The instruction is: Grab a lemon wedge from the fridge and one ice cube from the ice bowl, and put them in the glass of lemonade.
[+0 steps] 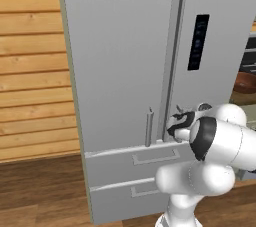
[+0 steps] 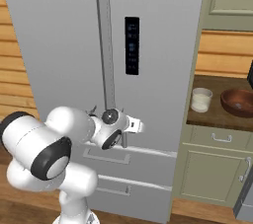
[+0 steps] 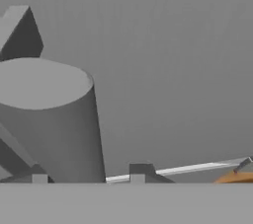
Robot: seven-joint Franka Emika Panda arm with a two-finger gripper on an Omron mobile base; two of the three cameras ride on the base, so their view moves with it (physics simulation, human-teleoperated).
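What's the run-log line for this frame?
phase: opening fridge | pincer: open around door handle | doors: shut

Even, soft rendered light, faint shadows, no glare; hand view slightly blurry.

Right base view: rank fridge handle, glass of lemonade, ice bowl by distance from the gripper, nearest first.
1. Fridge handle, right at the gripper, fingers around its upper part.
2. Glass of lemonade, on the counter to the right.
3. Ice bowl, farther right on the counter.
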